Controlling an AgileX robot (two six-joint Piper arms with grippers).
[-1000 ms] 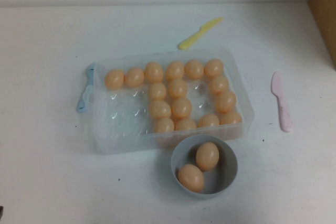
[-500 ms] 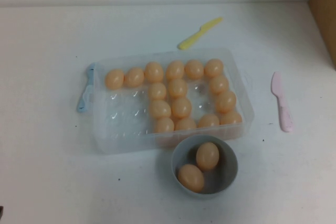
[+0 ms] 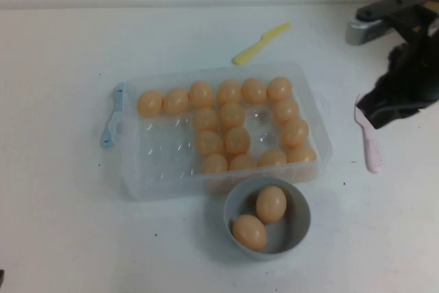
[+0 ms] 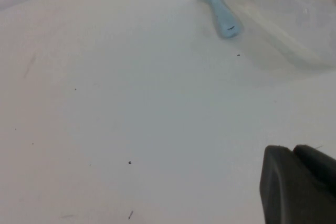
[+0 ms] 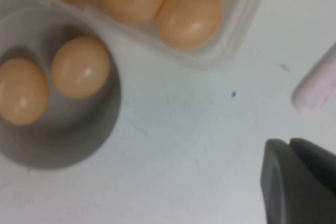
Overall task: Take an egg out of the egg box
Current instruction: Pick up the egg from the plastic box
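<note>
- The egg box (image 3: 223, 183) sits mid-table (image 3: 62, 238), eggs filling most of its right half; the near-right corner egg (image 3: 302, 154) rests in its cup.
- Right claw (image 3: 376, 116) hovers right of the egg box, over a pink knife (image 3: 371, 147); its spread cannot be told.
- Left claw (image 4: 299, 187) sits low over the table, left of the egg box; likewise unclear.
</note>
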